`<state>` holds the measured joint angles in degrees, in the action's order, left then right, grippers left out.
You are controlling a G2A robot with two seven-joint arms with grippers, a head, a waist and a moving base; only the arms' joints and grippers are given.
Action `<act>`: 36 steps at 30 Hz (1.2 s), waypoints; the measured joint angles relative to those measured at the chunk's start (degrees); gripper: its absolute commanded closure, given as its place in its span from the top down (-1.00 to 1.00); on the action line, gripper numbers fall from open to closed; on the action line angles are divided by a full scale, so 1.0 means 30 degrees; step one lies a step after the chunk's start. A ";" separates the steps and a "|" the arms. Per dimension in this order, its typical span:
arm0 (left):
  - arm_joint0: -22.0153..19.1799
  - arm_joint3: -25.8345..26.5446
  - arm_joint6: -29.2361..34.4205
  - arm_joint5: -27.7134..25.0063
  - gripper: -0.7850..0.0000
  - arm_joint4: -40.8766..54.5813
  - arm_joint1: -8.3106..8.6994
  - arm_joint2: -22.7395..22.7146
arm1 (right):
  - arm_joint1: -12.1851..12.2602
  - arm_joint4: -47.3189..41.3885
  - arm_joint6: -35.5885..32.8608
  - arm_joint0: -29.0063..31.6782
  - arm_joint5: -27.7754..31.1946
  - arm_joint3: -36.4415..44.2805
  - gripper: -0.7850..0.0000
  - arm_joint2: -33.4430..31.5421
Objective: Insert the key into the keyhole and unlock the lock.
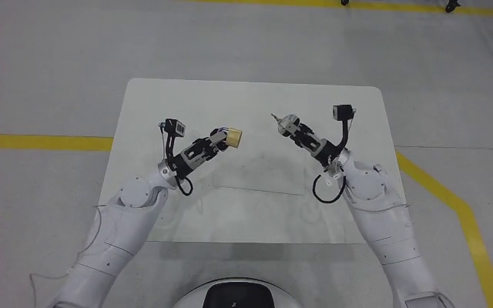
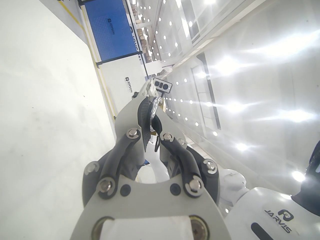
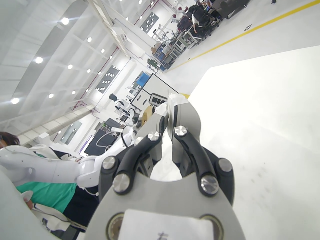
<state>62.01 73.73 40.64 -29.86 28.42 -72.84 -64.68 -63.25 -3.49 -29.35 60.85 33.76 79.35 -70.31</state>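
Observation:
Above the white table (image 1: 254, 200), my left gripper (image 1: 220, 142) is shut on a brass padlock (image 1: 233, 137), whose body points toward the other arm. In the left wrist view the fingers (image 2: 143, 112) clamp the padlock's steel shackle (image 2: 154, 106). My right gripper (image 1: 291, 128) is shut on a small key (image 1: 276, 119), its metal tip aimed past the far side of the padlock across a short gap. In the right wrist view the key's blade (image 3: 167, 92) sticks out past white-wrapped fingertips (image 3: 175, 101), and the padlock (image 3: 147, 112) shows beyond.
Both arms hang over the middle of the table with bare surface beneath them. Yellow floor lines (image 1: 54, 142) run past the table's sides. A person in a green top (image 3: 50, 193) sits behind the arms.

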 measured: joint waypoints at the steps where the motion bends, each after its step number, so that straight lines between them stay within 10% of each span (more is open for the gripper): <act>1: -0.0046 -0.0036 0.0172 -0.0067 -1.00 0.0317 -0.0032 0.0065 | -0.0058 -0.0085 0.0140 -0.0190 -0.0031 -0.0233 -1.00 0.0138; 36: -0.0918 -0.1881 0.1141 0.0883 -1.00 0.1477 -0.0626 0.1146 | -0.0837 -0.3449 -0.5465 -0.1705 0.1306 0.0001 -1.00 0.3076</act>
<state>59.25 68.09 44.06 -27.22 32.85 -74.72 -61.24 -65.76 -13.84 -45.74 55.74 37.68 79.36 -61.08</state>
